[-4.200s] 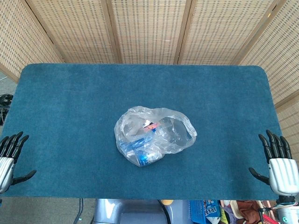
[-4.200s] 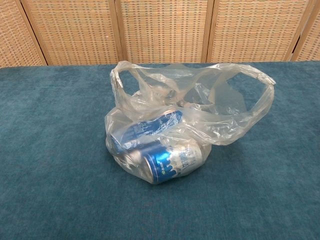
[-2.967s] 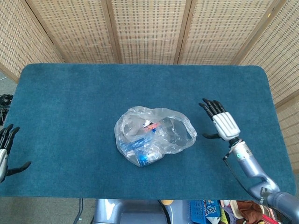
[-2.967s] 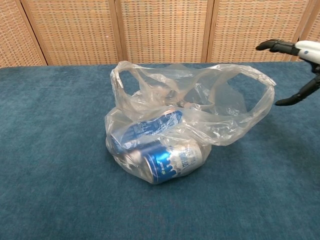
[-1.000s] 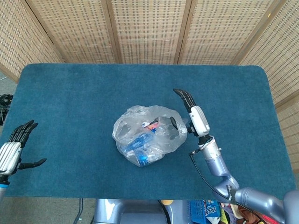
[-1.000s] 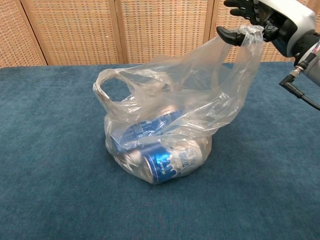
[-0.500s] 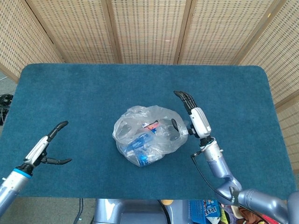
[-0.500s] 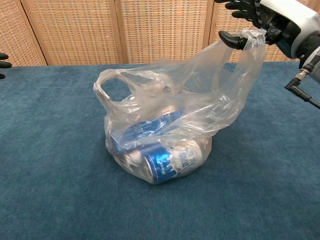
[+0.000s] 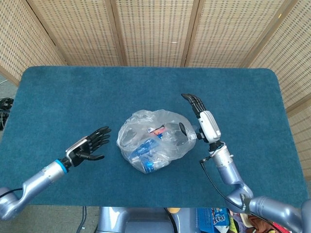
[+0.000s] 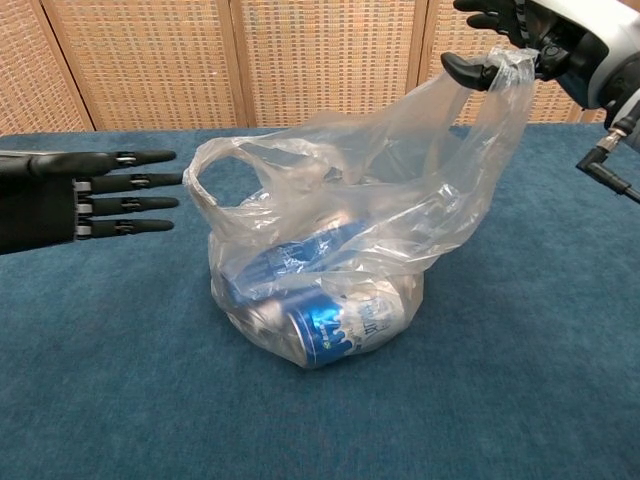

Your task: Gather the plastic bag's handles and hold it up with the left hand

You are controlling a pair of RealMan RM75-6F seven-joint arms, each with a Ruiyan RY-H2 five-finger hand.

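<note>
A clear plastic bag [image 9: 158, 141] [image 10: 340, 250] with blue cans [image 10: 335, 325] inside sits mid-table. My right hand [image 9: 200, 121] [image 10: 545, 35] has the bag's right handle [image 10: 500, 70] hooked over its thumb and holds it lifted above the bag. The left handle [image 10: 215, 165] droops as an open loop at the bag's left side. My left hand [image 9: 90, 144] [image 10: 85, 195] is open with fingers stretched out toward that loop, a short gap from it, touching nothing.
The blue cloth table [image 9: 73, 97] spreads wide around the bag. Woven screens [image 9: 155, 29] stand behind the table's far edge. A crate with clutter [image 9: 214, 218] lies below the near edge.
My left hand has swept in from the table's left edge toward the bag's left handle. The right hand has moved in from the right, hooked the right handle on its thumb and raised it.
</note>
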